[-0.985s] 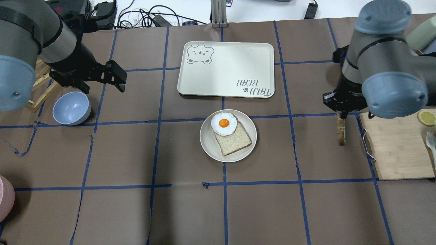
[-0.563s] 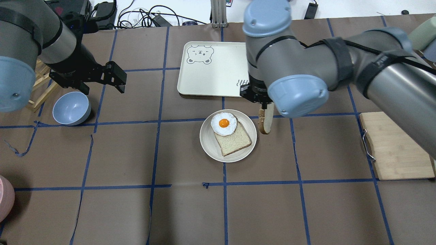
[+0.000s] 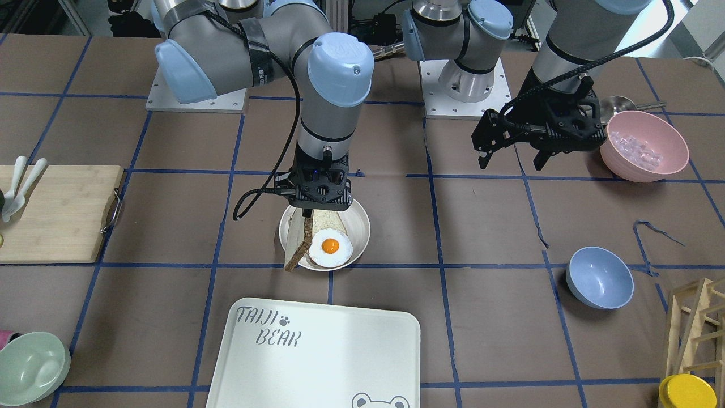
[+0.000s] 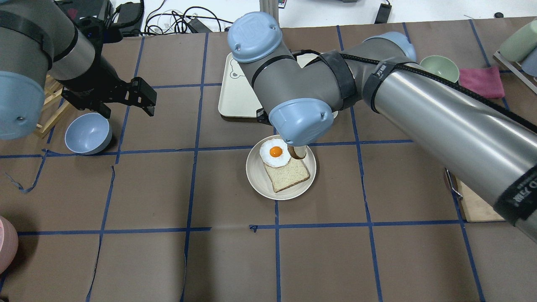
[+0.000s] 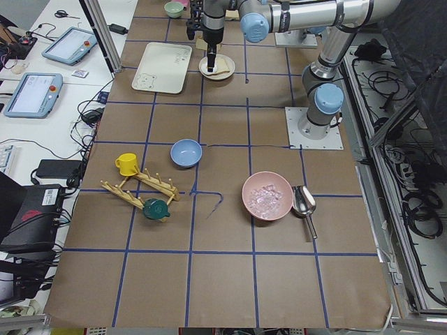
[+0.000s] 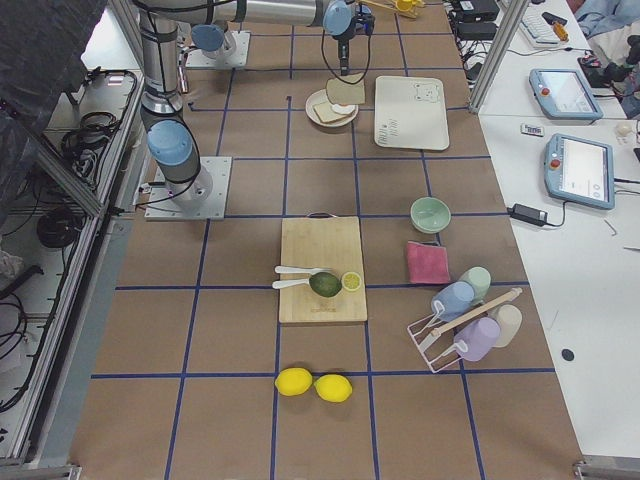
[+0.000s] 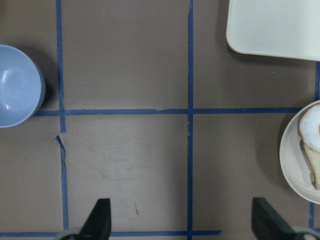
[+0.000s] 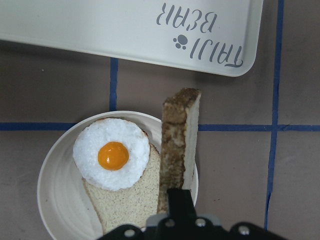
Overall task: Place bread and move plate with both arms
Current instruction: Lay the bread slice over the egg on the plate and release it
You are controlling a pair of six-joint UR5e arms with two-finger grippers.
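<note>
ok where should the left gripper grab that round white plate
Probably the round white plate's bare raised rim on the side facing the left gripper, from above, one finger inside, one outside. The egg-topped pale slice fills the middle, and the right gripper holds the dark-crusted bread over the opposite side.
</note>
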